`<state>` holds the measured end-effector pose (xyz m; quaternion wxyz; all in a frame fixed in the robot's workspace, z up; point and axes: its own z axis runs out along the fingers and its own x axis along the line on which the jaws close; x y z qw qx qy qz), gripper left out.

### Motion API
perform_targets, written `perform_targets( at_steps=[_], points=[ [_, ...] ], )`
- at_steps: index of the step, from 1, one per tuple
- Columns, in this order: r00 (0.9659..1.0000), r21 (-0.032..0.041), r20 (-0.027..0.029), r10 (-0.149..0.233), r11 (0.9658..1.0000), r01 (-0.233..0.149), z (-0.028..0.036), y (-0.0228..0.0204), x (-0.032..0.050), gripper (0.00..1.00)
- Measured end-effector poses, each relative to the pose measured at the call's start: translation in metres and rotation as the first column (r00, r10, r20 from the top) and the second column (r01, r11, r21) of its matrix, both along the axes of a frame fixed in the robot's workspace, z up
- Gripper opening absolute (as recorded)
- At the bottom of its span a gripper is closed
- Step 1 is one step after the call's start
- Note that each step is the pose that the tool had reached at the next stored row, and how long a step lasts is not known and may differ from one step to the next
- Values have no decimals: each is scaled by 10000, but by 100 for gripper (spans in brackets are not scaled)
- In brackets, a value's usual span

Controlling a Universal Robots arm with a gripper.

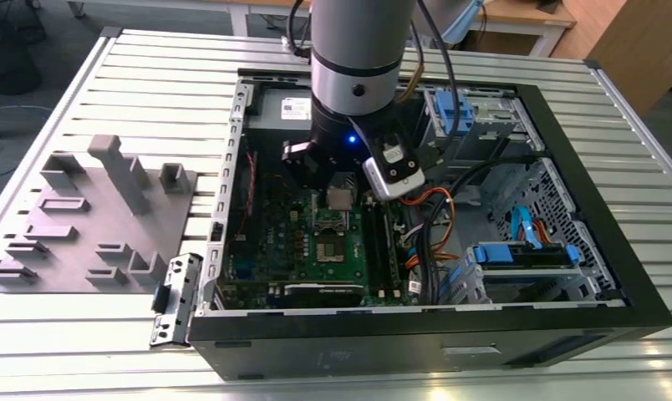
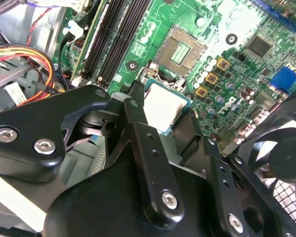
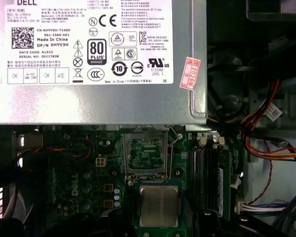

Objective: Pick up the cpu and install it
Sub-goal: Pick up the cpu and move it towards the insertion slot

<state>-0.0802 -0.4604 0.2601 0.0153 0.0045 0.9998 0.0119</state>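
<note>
The cpu [image 3: 159, 205] is a small square chip with a silvery top and a green rim. My gripper [image 3: 159, 219] is shut on it, a black finger [image 2: 134, 111] on each side, and holds it above the green motherboard [image 2: 237, 22]. The open socket [image 3: 145, 153], with its shiny metal frame lifted, lies bare just beyond the chip, and in the second wrist view the socket [image 2: 180, 49] sits apart from the cpu [image 2: 163, 104]. In the exterior view the arm reaches down into the open computer case, with the cpu [image 1: 342, 199] under the gripper [image 1: 344, 194].
A labelled metal power supply [image 3: 89, 49] borders the socket. Memory slots [image 3: 207, 173] and red, orange and black cables [image 3: 266, 128] lie beside it. A black fan [image 2: 281, 158] is close by. A grey tray with upright blocks [image 1: 91, 217] rests on the table at the exterior view's left.
</note>
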Motion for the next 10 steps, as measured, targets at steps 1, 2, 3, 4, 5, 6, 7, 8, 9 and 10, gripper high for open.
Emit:
perform_targets(
  at_steps=[1, 2, 3, 4, 5, 6, 7, 8, 9, 10],
  points=[
    [10000, 0, 2, 0, 10000, 0, -1, -11, -2, 47],
    [10000, -2, 4, 2, 10000, -2, -1, -24, -3, 47],
    [10000, -1, 4, 3, 10000, -3, -3, -39, -5, 47],
    [10000, -1, 5, 4, 10000, -4, -5, -58, -7, 47],
    [10000, -1, 5, 5, 10000, -5, -8, -78, -8, 47],
    [10000, 1, 6, 6, 10000, -6, -11, -93, -10, 47],
    [10000, 2, 6, 7, 10000, -7, -13, -103, -11, 47],
    [10000, 0, 6, 8, 10000, -8, -14, -109, -13, 47],
    [10000, 0, 7, 10, 10000, -10, -15, -114, -13, 47],
    [10000, 1, 7, 11, 10000, -11, -16, -117, -13, 47]
  ],
)
